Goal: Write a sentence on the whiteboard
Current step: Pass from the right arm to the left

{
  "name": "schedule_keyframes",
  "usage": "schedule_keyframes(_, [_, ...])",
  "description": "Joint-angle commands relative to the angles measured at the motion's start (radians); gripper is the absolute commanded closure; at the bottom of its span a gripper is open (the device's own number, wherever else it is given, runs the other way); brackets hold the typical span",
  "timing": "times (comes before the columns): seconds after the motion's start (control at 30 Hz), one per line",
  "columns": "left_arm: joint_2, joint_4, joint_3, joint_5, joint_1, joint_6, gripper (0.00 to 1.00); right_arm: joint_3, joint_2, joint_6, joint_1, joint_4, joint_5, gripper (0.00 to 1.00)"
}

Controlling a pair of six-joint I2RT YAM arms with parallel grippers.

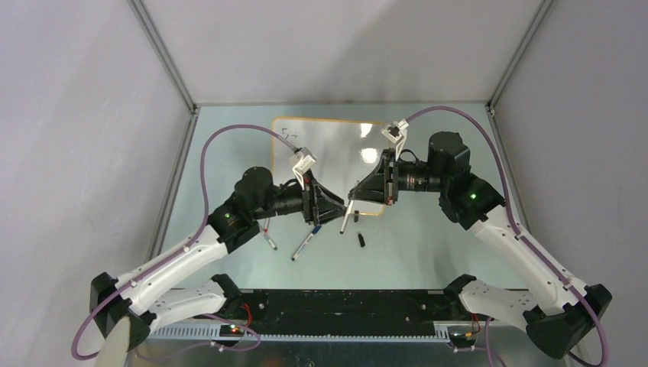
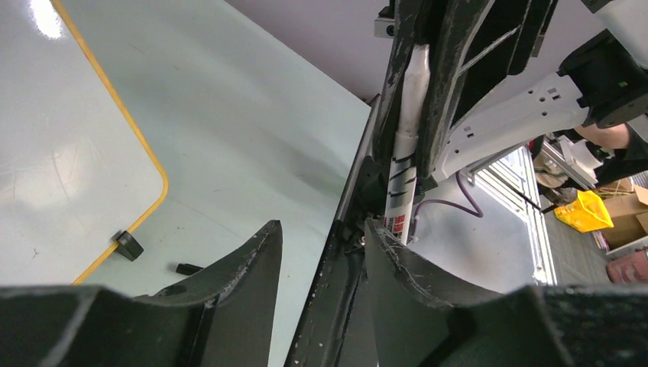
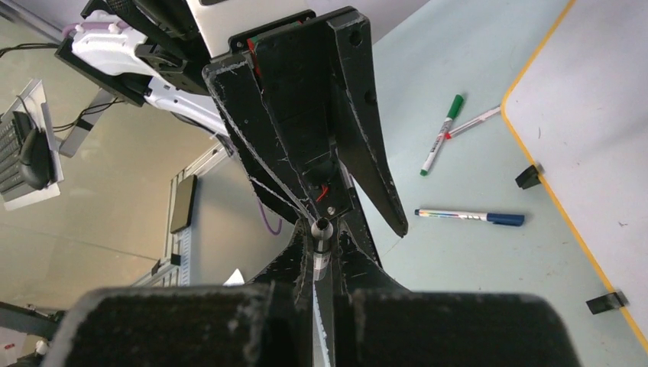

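Note:
The whiteboard [image 1: 328, 149] lies flat at the back of the table, orange-rimmed, with a few black strokes of the sentence [image 1: 291, 134] near its far left corner. My right gripper [image 1: 354, 194] hovers over the board's near edge, shut on a white marker [image 1: 348, 218] that hangs down from it. In the right wrist view the marker's round end [image 3: 321, 229] pokes out between my right gripper [image 3: 321, 248] fingers. My left gripper [image 1: 339, 205] faces it tip to tip, open. In the left wrist view my left gripper [image 2: 322, 229] holds nothing, and the marker [image 2: 401, 172] stands just beyond its right fingertip.
A blue-capped marker [image 1: 304, 245] and two more markers [image 1: 269, 237] lie on the table under the left arm. In the right wrist view they show as green [image 3: 442, 144], red [image 3: 474, 122] and blue [image 3: 470, 217]. A loose black cap [image 1: 361, 241] lies near the board's clip feet [image 3: 529, 177].

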Motion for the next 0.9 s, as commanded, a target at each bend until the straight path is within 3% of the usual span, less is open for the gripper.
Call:
schedule_keyframes(0.0, [-0.015, 0.086, 0.056, 0.065, 0.001, 0.003, 0.51, 0.043, 0.009, -0.009, 0.010, 0.001, -0.014, 1.00])
schedule_keyframes(0.3, [-0.062, -0.002, 0.066, -0.012, 0.001, 0.036, 0.51, 0.045, -0.014, -0.037, -0.011, -0.055, 0.000, 1.00])
schedule_keyframes(0.53, [-0.058, 0.071, 0.056, 0.045, 0.000, -0.003, 0.52, 0.045, -0.006, -0.031, -0.003, -0.055, 0.007, 1.00])
schedule_keyframes(0.87, [-0.010, 0.087, 0.073, 0.092, -0.007, -0.011, 0.60, 0.059, 0.026, -0.011, 0.052, -0.011, 0.013, 1.00])
